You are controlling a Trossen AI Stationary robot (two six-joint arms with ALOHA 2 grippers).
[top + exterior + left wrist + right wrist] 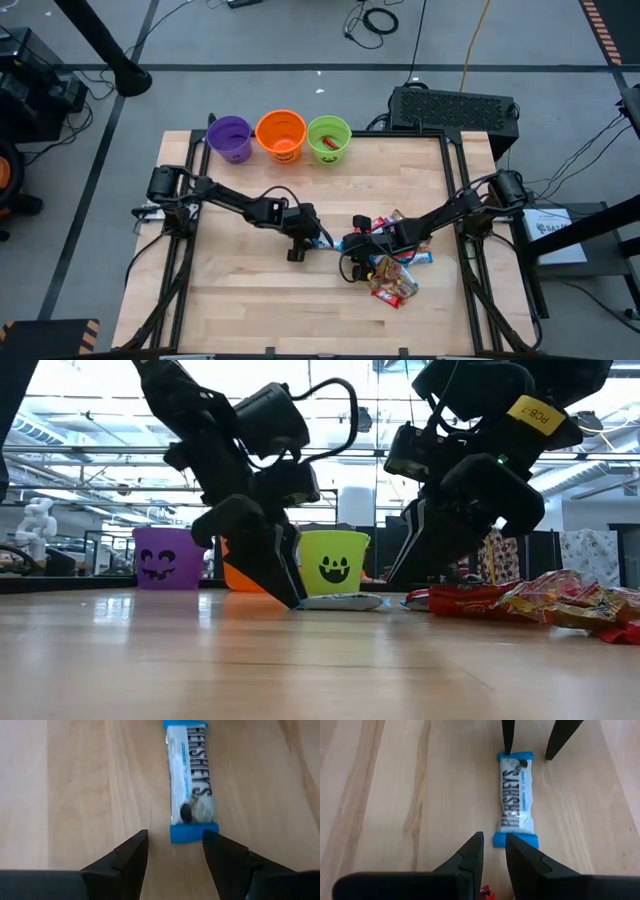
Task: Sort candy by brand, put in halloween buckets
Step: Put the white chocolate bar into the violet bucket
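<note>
A white candy bar with blue ends (pixel 192 785) lies flat on the wooden table (pixel 230 290), between my two grippers. My left gripper (pixel 173 837) stands open at one blue end, its fingertips down at the table. My right gripper (pixel 494 840) faces it at the other end (pixel 516 840), with only a narrow gap between its fingers. A heap of red and gold candy (pixel 392 272) lies under and beside my right arm. The purple (pixel 231 138), orange (pixel 281 135) and green (pixel 329 139) buckets stand in a row at the far edge; the green one holds something red. My left gripper has one fingertip (pixel 507 745) at the corner of the bar's blue end (pixel 516 756), while the other finger stands clear beside it; whether it touches I cannot tell. My right gripper has one finger (pixel 517 851) over the opposite blue end; whether it touches I cannot tell.
A black box (pixel 455 108) sits behind the table's far right corner. Bare wood lies at the near left and between the grippers and the buckets. In the low view the candy heap (pixel 540 600) spreads to the right of the bar (pixel 340 601).
</note>
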